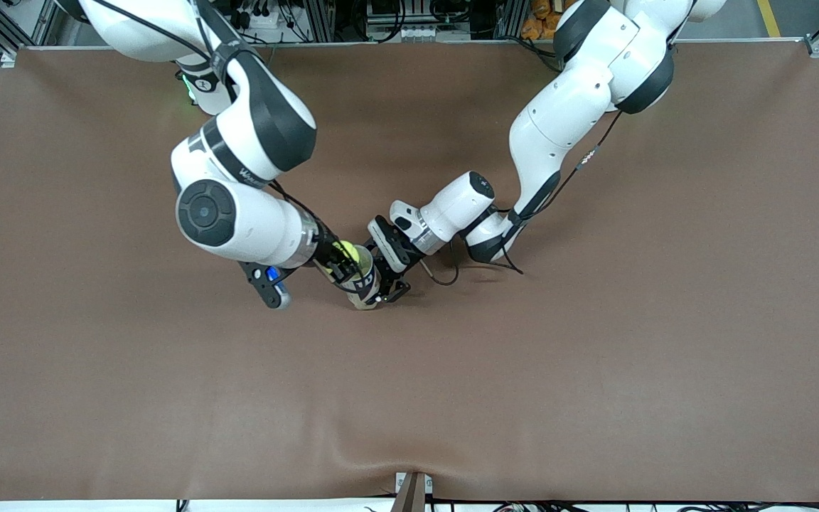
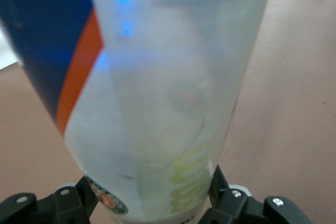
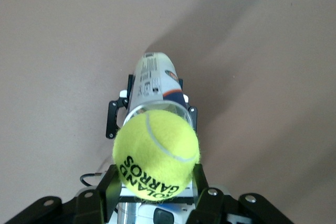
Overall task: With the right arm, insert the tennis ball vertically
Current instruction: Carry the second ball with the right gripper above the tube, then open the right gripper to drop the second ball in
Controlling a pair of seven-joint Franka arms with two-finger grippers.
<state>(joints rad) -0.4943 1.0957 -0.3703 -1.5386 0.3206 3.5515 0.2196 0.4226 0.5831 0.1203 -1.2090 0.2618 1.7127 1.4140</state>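
The yellow-green tennis ball (image 3: 156, 153), printed ROLAND GARROS, sits between the fingers of my right gripper (image 3: 155, 182), which is shut on it. The ball rests right at the open mouth of a clear tennis-ball can (image 3: 153, 85) with a blue and orange label. In the front view the ball (image 1: 345, 252) and right gripper (image 1: 342, 262) are over the can (image 1: 365, 284), which stands near the table's middle. My left gripper (image 1: 375, 288) is shut on the can's side. In the left wrist view the can (image 2: 168, 87) fills the picture, with the left gripper (image 2: 152, 200) round its lower part.
A brown mat (image 1: 594, 355) covers the whole table. A black cable (image 1: 445, 276) loops on the mat beside the left wrist. The mat has a raised crease (image 1: 352, 455) near the edge closest to the front camera.
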